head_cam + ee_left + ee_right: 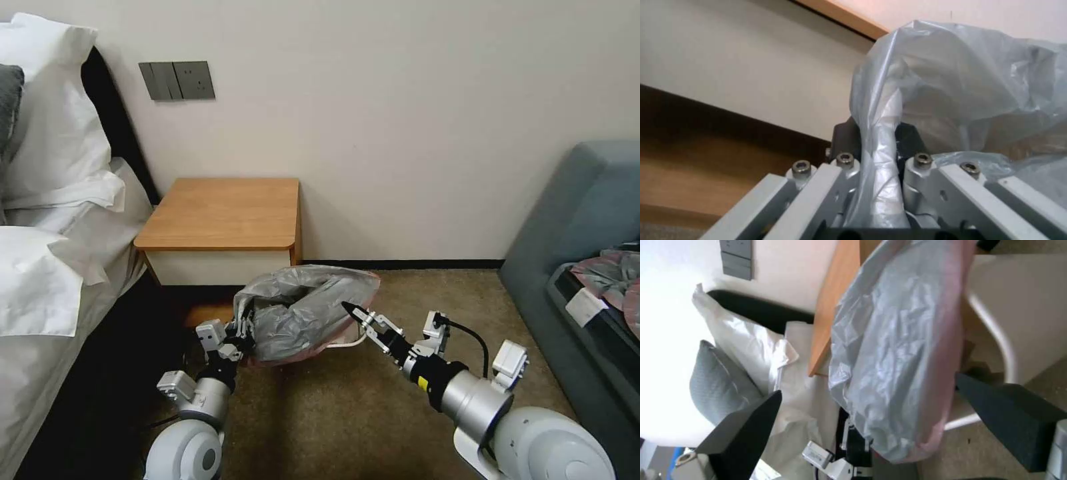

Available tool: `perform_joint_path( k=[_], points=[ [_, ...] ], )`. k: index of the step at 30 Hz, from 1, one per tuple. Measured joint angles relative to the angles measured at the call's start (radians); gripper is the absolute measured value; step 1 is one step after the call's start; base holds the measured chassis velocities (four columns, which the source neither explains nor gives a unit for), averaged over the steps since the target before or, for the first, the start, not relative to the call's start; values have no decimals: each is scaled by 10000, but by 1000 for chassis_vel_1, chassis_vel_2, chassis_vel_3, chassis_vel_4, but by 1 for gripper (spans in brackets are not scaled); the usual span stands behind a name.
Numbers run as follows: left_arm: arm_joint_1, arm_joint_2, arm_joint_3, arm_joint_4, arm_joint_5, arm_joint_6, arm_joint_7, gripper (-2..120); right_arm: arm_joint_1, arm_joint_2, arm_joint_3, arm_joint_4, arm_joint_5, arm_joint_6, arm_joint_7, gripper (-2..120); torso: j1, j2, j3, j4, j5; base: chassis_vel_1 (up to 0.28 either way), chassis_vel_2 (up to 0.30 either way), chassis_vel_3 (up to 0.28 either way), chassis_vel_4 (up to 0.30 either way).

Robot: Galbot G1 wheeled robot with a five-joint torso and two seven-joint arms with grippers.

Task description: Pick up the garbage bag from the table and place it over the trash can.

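1. Over on the left, the small boxy wooden table [223, 213] with its orange-brown top and white drawer front stands against the wall beside the bed [47, 267], and its top is bare.

2. Low down in front of it, the left gripper [241, 332] has its fingers [845, 136] clamped on the trash can's rim through the thin, translucent grey garbage bag [303, 310]; the left wrist view shows the film bunched tight between them.

3. The bag itself sits in front of the table, billowing over the small cream plastic trash can [347, 343], whose rolled rim peeks out under the bag's pink edge on the right. It looks draped on top rather than pulled down around the rim.

4. How will it handle? Very light, limp and slippery, I'd say: no stiffness at all, it folds wherever it's left unsupported, and thin film like this could tear if tugged hard against the rim.

5. Best hold, in my judgement, is the pink hem. Pinch a gathered fold of it, not a single layer, opposite the left gripper's hold, so the mouth can be stretched open across the can.

6. On the right, the right gripper [365, 325] sits just beside that pink edge with its dark fingers [1018, 420] spread wide apart, holding nothing.
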Motion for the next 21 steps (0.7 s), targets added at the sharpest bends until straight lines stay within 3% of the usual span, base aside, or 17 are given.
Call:
perform_joint_path(
  k=[21],
  points=[
    [61, -25, 52, -408, 512, -85, 75, 6, 295, 223, -526, -326, -723, 58, 153, 100, 0, 0, 0, 0, 0, 0, 0, 0, 0]
  ],
)
